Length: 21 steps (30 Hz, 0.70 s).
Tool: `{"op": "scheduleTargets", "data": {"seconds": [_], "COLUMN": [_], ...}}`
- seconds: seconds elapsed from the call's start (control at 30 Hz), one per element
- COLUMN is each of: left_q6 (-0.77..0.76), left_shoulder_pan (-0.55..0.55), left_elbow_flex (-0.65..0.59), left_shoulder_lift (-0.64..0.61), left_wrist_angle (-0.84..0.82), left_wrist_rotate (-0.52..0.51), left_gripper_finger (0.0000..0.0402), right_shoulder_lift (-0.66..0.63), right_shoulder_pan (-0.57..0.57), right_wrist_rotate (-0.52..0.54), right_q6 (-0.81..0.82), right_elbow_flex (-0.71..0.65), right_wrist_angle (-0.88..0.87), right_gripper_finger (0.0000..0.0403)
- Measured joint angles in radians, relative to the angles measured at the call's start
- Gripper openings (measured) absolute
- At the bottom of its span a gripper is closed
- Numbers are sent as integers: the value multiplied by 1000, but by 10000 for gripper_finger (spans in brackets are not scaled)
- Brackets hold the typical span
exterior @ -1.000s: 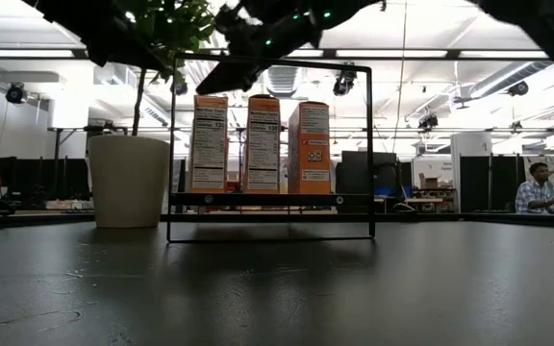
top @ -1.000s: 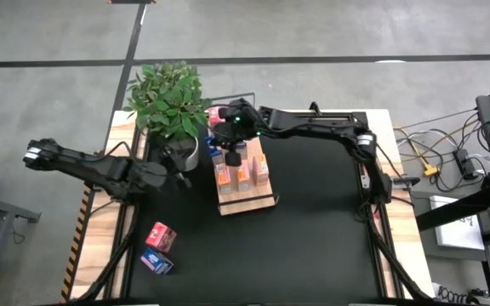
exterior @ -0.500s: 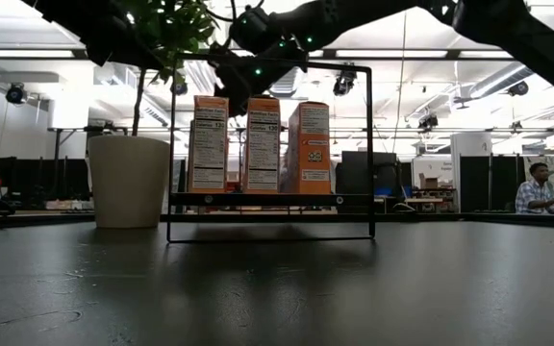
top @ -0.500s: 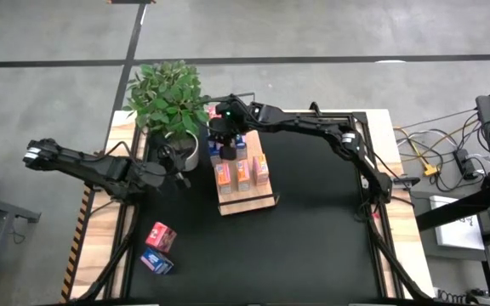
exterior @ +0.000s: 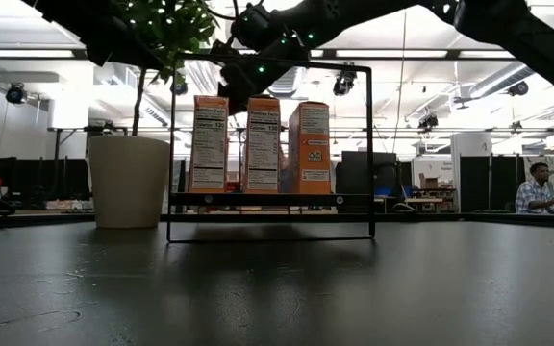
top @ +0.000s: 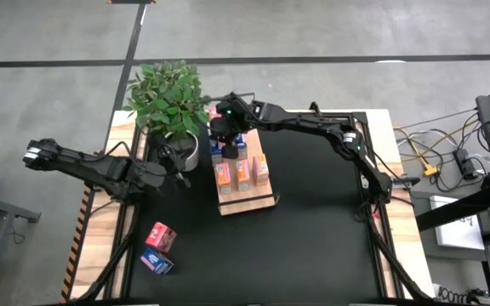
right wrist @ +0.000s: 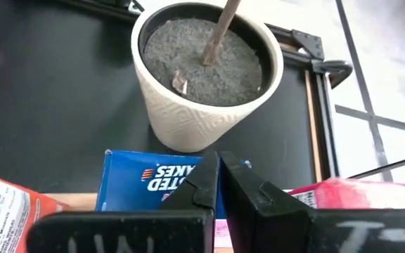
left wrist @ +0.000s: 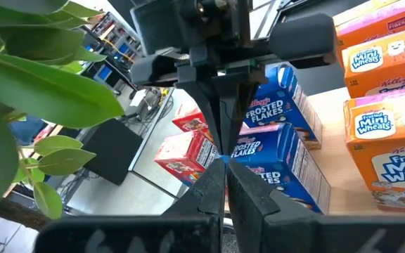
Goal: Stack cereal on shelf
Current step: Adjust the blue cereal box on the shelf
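R hand (top: 228, 151): fingers pressed together, nothing between them. Pointing down over the back end of the shelf (top: 253, 199), just above the blue cereal boxes (top: 233, 151). R wrist view: closed fingertips (right wrist: 218, 184) right over the top of a blue box (right wrist: 145, 185), contact or a gap, can't tell. A pink-red box (right wrist: 343, 193) lies just beside the blue one, an orange box (right wrist: 5, 204) on the other side.

L hand (top: 179, 176): also closed, empty. Sits at the desk's left edge near the white pot (top: 187, 150), beside the shelf's left side, not touching it. L wrist view: its closed fingers (left wrist: 220, 193) aim across at the R hand (left wrist: 220, 137), with blue Frosted Flakes boxes (left wrist: 273, 151) standing behind it, orange Mini Wheats boxes (left wrist: 375, 126) next to those on the wood, and pink-red boxes (left wrist: 188, 151) farther back.

Shelf: light wood w/ thin black wire frame (exterior: 368, 144), centre-back of black desk (top: 313, 246). Low view: three orange boxes (exterior: 263, 144) upright in a row on the board, side panels facing cam.

Off shelf: one pink-red box (top: 161, 235) and one blue box (top: 156, 262) lying on desk, front-left, touching or nearly so, well apart from shelf.

Potted plant (top: 168, 98) at back-left corner, just beside shelf.

Bkgd, low view: a seated person (exterior: 539, 187) far right in the room.
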Motion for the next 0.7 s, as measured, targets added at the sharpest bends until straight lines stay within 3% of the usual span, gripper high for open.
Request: {"op": "scheduleTargets", "data": {"seconds": [0.7], "left_q6": [16], "left_shoulder_pan": [0], "left_elbow_flex": [0], "left_shoulder_lift": [0], "left_wrist_angle": [0], "left_wrist_rotate": [0], "left_gripper_finger": [0], "right_shoulder_lift": [-2], "right_shoulder_pan": [31], "right_wrist_rotate": [-94], "right_q6": [35], "right_elbow_flex": [-6], "right_wrist_angle": [-24], "right_gripper_finger": [9]}}
